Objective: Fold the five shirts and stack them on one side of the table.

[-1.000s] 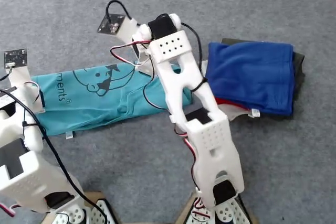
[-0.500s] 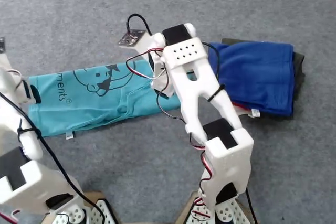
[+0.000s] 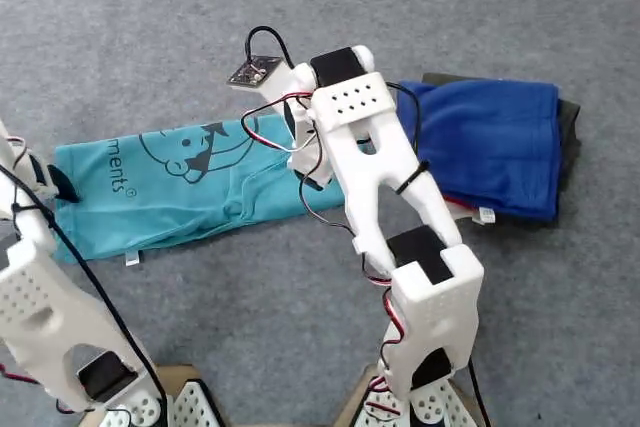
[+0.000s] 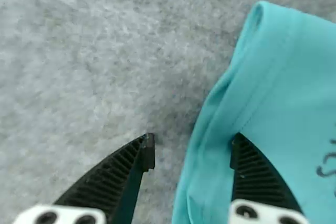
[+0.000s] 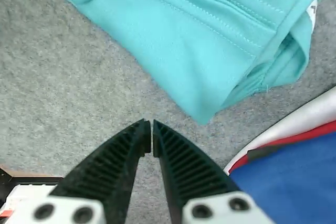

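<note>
A teal shirt (image 3: 190, 187) with a dark line drawing lies folded into a long strip across the left half of the table. My left gripper (image 4: 192, 148) is open at its left end, straddling the shirt's edge (image 4: 283, 77): one finger on the grey cloth, the other on the teal fabric. In the high view the left gripper (image 3: 60, 183) sits at that same end. My right gripper (image 5: 152, 129) is shut on nothing, over bare grey cloth just off the shirt's folded right corner (image 5: 210, 40). A stack with a blue shirt (image 3: 485, 137) on top lies at the right.
Under the blue shirt are a dark grey layer (image 3: 568, 147) and red and white layers (image 3: 450, 209). The table is covered in grey cloth (image 3: 250, 317). The right arm's white links (image 3: 385, 172) span the middle, with loose wires around them.
The right arm swung to the right, towards the stack, and then held almost still. The left arm opened its gripper at the teal shirt's left end.
</note>
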